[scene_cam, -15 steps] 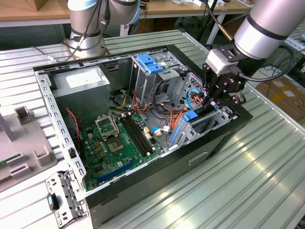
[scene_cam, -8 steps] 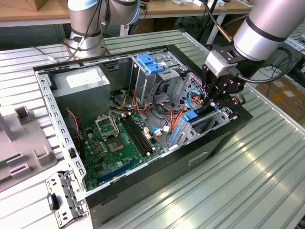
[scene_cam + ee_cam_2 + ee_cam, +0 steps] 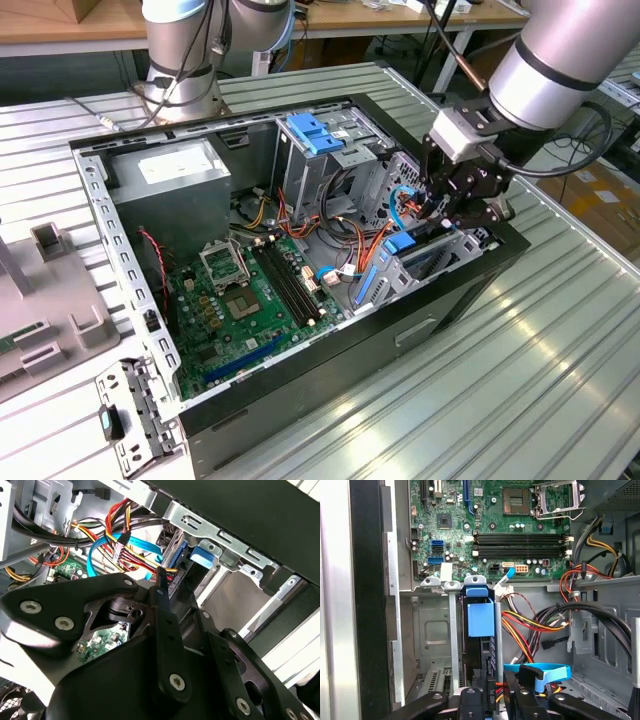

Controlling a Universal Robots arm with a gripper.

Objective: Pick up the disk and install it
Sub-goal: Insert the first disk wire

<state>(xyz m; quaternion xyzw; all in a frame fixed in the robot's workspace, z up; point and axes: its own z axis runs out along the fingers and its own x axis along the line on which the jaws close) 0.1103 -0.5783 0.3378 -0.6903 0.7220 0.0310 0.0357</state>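
Inside the open computer case, at the corner on the exterior view's right, the gripper hangs over a narrow metal bay. The disk stands on edge in that bay, its blue rail upward, cables crowding one side. The jaws are slightly apart. The case lies on a ribbed metal table.

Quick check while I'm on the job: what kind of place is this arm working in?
Probably a robotics lab or test workshop: an open black desktop computer case lies on a ribbed metal table, with wooden workbenches behind.
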